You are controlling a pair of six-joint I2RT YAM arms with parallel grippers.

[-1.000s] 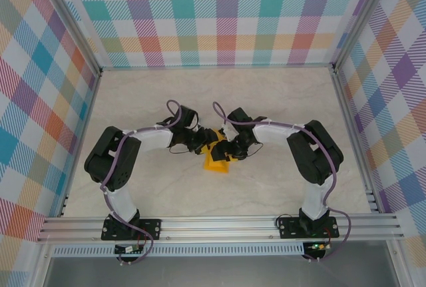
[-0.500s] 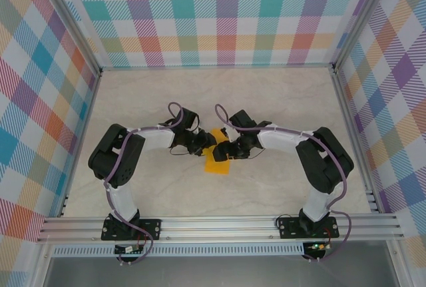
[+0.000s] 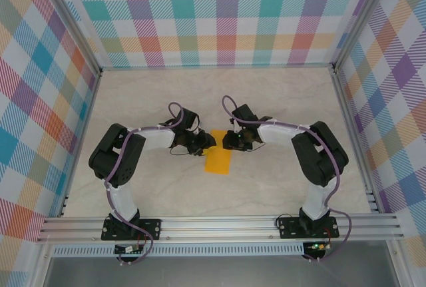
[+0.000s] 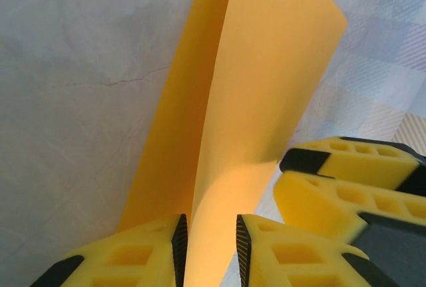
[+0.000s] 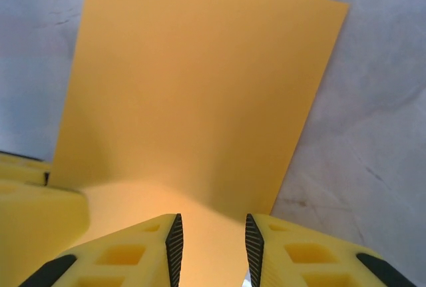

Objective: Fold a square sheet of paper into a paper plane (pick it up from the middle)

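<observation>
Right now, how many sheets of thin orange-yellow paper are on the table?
1. The thin orange-yellow paper sheet lies folded on the pale table, far end between the left gripper and right gripper. Another could hide beneath.

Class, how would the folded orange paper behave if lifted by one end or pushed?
The paper is probably floppy: its upper layer curls up off the lower one. Likely very light, being one thin sheet. Pushed, it may slide across the smooth table.
</observation>
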